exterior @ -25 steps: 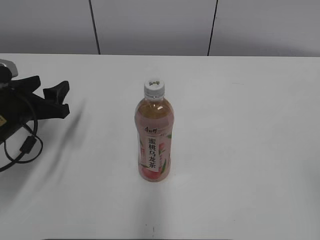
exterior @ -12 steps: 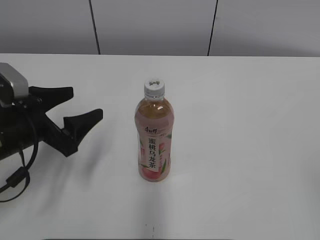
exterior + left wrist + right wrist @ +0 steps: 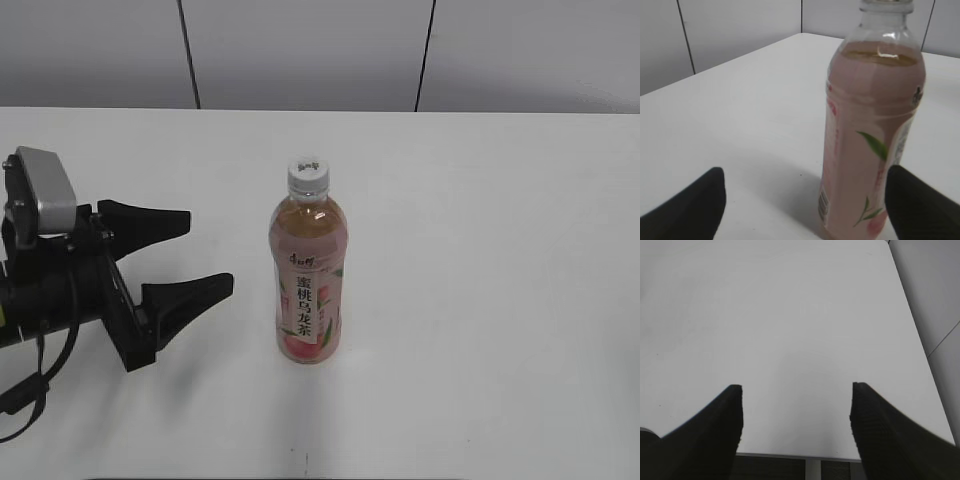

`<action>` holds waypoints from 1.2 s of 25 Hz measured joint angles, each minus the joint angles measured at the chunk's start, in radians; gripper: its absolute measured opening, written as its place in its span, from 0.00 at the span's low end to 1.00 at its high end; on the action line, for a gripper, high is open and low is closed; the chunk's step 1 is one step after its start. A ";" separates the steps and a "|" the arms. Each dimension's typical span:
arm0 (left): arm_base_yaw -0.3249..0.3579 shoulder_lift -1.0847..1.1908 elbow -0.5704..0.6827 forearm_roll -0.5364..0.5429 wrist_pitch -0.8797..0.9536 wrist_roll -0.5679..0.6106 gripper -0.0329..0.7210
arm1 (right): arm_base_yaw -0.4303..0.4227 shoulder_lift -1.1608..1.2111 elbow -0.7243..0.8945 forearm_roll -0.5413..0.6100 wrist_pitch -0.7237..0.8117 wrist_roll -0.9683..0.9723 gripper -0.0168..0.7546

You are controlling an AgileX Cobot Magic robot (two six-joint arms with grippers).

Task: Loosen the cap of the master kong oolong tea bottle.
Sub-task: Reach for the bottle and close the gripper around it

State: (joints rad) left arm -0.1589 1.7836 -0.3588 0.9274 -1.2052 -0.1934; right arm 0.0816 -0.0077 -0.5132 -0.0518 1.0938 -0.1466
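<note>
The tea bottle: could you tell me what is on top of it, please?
A white ribbed cap with a small dark logo sits on the bottle. Whether it is tight or loosened cannot be seen. The open left gripper is beside the bottle, not touching.

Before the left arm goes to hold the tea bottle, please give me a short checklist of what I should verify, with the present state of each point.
1. Bottle stands upright on the table: ok.
2. Cap is on the bottle neck: ok. If it is tight or loose: cannot tell.
3. Left hand is open, with its gap wider than the bottle body: ok.
4. Left hand is lined up with the bottle: partly ok; in the left wrist view the bottle sits toward one finger, not centred.
5. Left hand touches the bottle: not yet; a gap shows in the exterior view.
6. Right hand is open and over bare table, away from the bottle: ok.
</note>
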 joint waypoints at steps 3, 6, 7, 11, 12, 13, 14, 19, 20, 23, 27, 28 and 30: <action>-0.020 0.000 -0.005 0.015 0.000 -0.017 0.83 | 0.000 0.000 0.000 0.000 0.000 0.000 0.68; -0.054 0.000 -0.022 0.018 0.000 -0.020 0.83 | 0.000 0.000 0.000 0.000 0.000 0.000 0.68; -0.066 0.000 -0.029 0.018 0.000 -0.021 0.83 | 0.000 0.000 0.000 0.000 0.000 0.000 0.68; -0.092 0.000 -0.059 0.021 -0.001 -0.024 0.83 | 0.000 0.000 0.000 0.000 0.000 0.000 0.68; -0.094 0.000 -0.065 0.021 -0.001 -0.029 0.83 | 0.000 0.000 0.000 0.000 0.000 0.000 0.68; -0.096 0.000 -0.071 0.021 -0.001 -0.037 0.83 | 0.000 0.000 0.000 0.000 0.000 0.000 0.68; -0.099 0.000 -0.077 0.021 -0.001 -0.043 0.83 | 0.000 0.000 0.000 0.000 0.000 0.000 0.68; -0.137 0.000 -0.109 0.021 -0.001 -0.061 0.83 | 0.000 0.000 0.000 0.000 0.001 0.000 0.68; -0.147 0.000 -0.116 0.021 -0.001 -0.063 0.83 | 0.000 0.000 0.000 0.000 0.001 0.000 0.68; -0.173 0.001 -0.140 0.007 -0.001 -0.064 0.83 | 0.000 0.000 0.000 0.000 0.000 0.000 0.68; -0.193 0.039 -0.173 -0.002 -0.005 -0.065 0.83 | 0.000 0.000 0.000 0.000 0.000 0.000 0.68; -0.199 0.057 -0.179 -0.003 -0.005 -0.065 0.83 | 0.000 0.000 0.000 0.000 0.000 0.000 0.68; -0.211 0.093 -0.200 -0.005 -0.004 -0.065 0.83 | 0.000 0.000 0.000 0.000 0.000 0.000 0.68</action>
State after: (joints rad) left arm -0.3698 1.8766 -0.5587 0.9229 -1.2093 -0.2586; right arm 0.0816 -0.0077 -0.5132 -0.0518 1.0938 -0.1466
